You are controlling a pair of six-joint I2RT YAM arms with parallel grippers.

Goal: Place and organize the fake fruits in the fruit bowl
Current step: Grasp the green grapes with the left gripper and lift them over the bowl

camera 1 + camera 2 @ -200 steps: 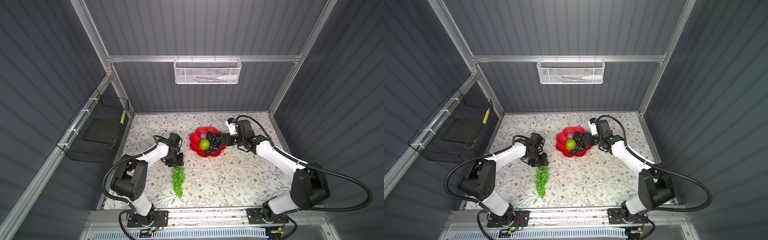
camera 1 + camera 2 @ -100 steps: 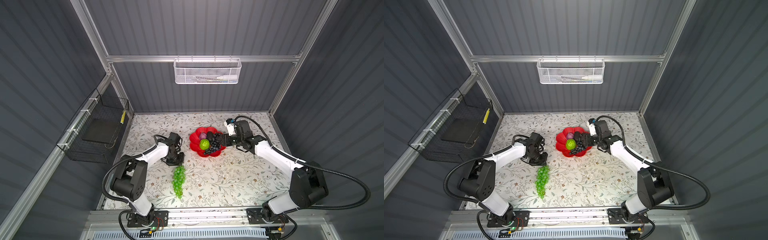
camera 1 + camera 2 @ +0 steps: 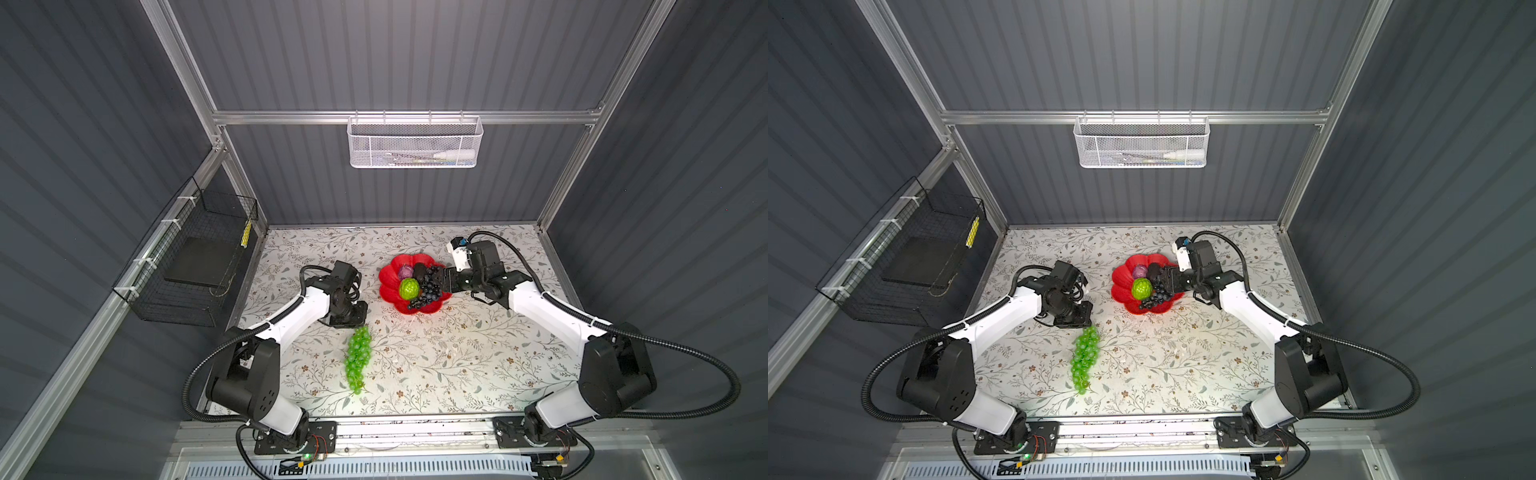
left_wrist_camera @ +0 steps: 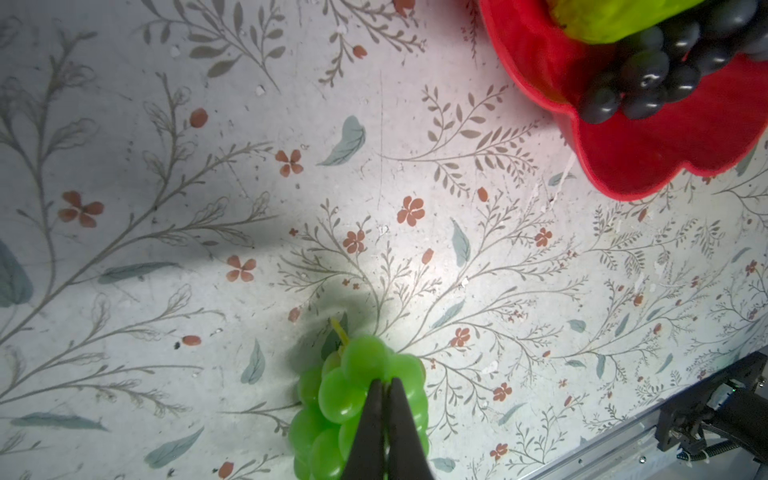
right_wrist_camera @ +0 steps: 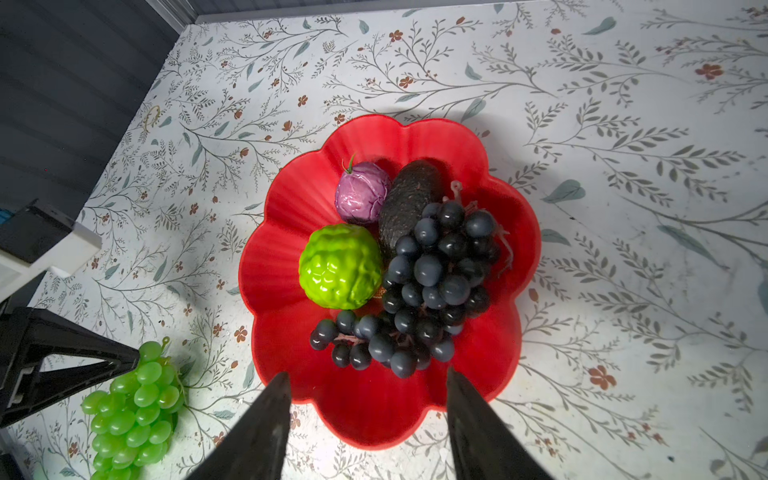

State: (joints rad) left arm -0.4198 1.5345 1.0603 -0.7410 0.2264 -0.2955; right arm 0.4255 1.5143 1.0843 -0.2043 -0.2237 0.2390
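Left pincer (image 4: 385, 380): jaws pressed together, tips on the stem end of the long green plastic grape bunch (image 3: 357, 359); it seems to hold the bunch.
Green bunch: stem end raised off the floral counter (image 3: 436, 353), apart from the bowl.
Right pincer (image 5: 366, 372): jaws wide, empty, over the rim of the glossy red flower-shaped bowl (image 5: 291, 199).
Bowl contents: dark purple-black grape bunch (image 5: 432, 274), bright green bumpy ball (image 5: 340, 266), small purple round fruit (image 5: 361, 193), dark oval avocado (image 5: 409, 195).

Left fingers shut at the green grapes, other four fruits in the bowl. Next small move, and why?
Probably a short straight lift of the left gripper to test the grip. Its fingers are shut at the stem end of the green grapes, and that end is rising with them, so a catch is likely. The bunch is being lifted by its stem end, outside the red bowl.
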